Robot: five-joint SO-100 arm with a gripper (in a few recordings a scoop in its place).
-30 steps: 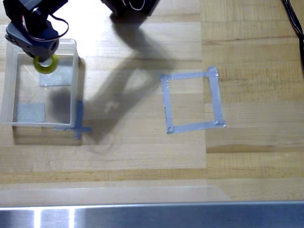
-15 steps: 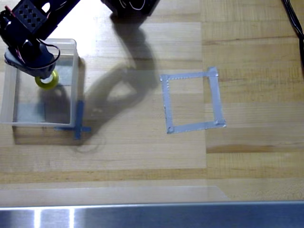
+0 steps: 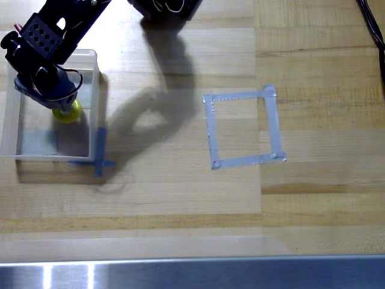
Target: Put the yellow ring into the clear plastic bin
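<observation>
In the overhead view the jaws [image 3: 65, 107] reach down inside the clear plastic bin [image 3: 11, 102], with the yellow ring [image 3: 67, 112] showing just beneath their tip; the arm's dark body covers them, so whether they grip the ring or stand apart cannot be told. The ring sits within the bin's walls, near its right side. A blue tape cross [image 3: 99, 158] lies just outside the bin's lower right corner. Well apart to the right, a grey tape square [image 3: 271, 120] marks the wooden worktop [image 3: 180, 192].
</observation>
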